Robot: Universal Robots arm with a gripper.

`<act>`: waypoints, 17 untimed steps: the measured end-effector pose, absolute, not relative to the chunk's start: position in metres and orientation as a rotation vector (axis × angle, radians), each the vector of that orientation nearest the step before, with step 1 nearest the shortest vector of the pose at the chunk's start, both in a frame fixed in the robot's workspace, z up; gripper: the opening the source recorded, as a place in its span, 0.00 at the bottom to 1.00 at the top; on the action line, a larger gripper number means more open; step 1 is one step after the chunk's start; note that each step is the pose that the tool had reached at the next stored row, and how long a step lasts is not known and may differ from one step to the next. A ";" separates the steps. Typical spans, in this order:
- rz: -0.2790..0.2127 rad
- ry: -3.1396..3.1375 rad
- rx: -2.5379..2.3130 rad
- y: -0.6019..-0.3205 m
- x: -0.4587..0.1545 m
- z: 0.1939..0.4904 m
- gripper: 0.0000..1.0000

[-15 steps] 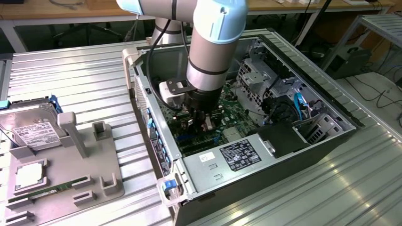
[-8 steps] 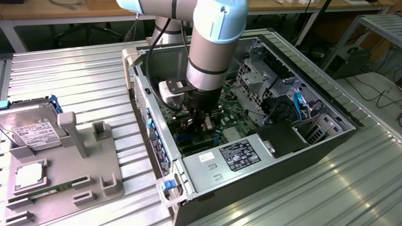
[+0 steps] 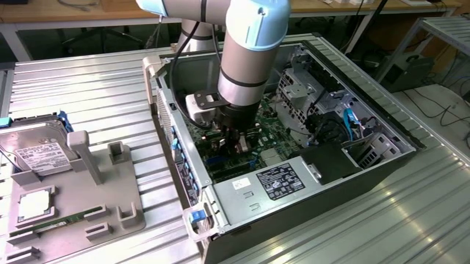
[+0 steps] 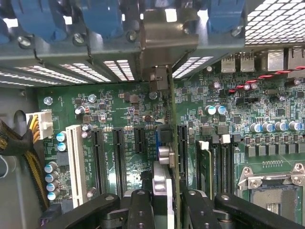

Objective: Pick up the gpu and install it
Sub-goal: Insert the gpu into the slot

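My gripper point(image 3: 235, 144) reaches down inside the open computer case point(image 3: 382, 129), over the green motherboard point(image 3: 276, 140). In the wrist view the gpu point(image 4: 172, 119) shows edge-on as a thin card running away from my gripper point(image 4: 164, 202), whose two black fingers point(image 4: 140, 205) are shut on either side of it. Its silver bracket point(image 4: 167, 36) stands against the case's rear slot openings. The card's edge lies along the black expansion slots point(image 4: 182, 143); I cannot tell whether it sits in one.
A grey holder tray point(image 3: 110, 209) at the exterior view's left carries a hard drive point(image 3: 41, 154), a CPU point(image 3: 33, 203) and a green RAM stick point(image 3: 44, 225). The power supply point(image 3: 283, 181), drive cage point(image 3: 301, 91), blue rear clips point(image 4: 38, 19) and CPU socket point(image 4: 271, 191) are clear of the gripper.
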State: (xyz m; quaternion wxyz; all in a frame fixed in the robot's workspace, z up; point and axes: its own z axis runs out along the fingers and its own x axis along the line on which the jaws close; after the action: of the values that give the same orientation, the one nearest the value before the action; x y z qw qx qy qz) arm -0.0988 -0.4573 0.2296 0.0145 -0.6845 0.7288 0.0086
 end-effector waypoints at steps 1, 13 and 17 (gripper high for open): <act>0.027 2.270 -2.129 -0.457 -0.099 0.230 0.29; 0.032 2.268 -2.126 -0.457 -0.099 0.226 0.29; 0.036 2.266 -2.125 -0.458 -0.099 0.228 0.29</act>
State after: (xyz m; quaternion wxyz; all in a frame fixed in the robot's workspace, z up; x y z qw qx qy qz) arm -0.0988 -0.4576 0.2279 0.0175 -0.6838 0.7294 0.0114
